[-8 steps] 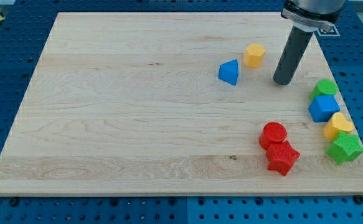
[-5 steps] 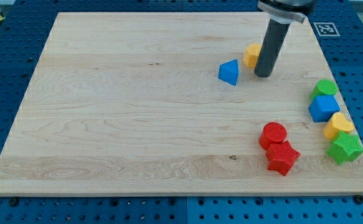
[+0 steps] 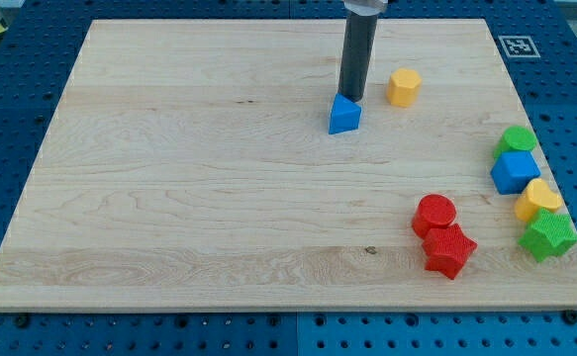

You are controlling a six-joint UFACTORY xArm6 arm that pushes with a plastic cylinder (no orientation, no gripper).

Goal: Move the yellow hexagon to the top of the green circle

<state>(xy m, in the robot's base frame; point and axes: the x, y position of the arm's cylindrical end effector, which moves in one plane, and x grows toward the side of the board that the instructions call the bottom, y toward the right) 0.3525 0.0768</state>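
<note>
The yellow hexagon [image 3: 403,87] lies on the wooden board [image 3: 199,188] at the upper right. The green circle [image 3: 517,139] sits at the board's right edge, well to the right and below the hexagon. My tip [image 3: 351,100] stands left of the hexagon, apart from it, and touches the top of the blue triangle [image 3: 343,115].
Below the green circle along the right edge are a blue cube [image 3: 515,171], a yellow heart-like block [image 3: 538,199] and a green star [image 3: 548,235]. A red circle [image 3: 434,213] and a red star [image 3: 449,250] lie at the lower right.
My tip has swept left from the right of the yellow hexagon to its left. The blue triangle has been nudged left. The hexagon has barely moved.
</note>
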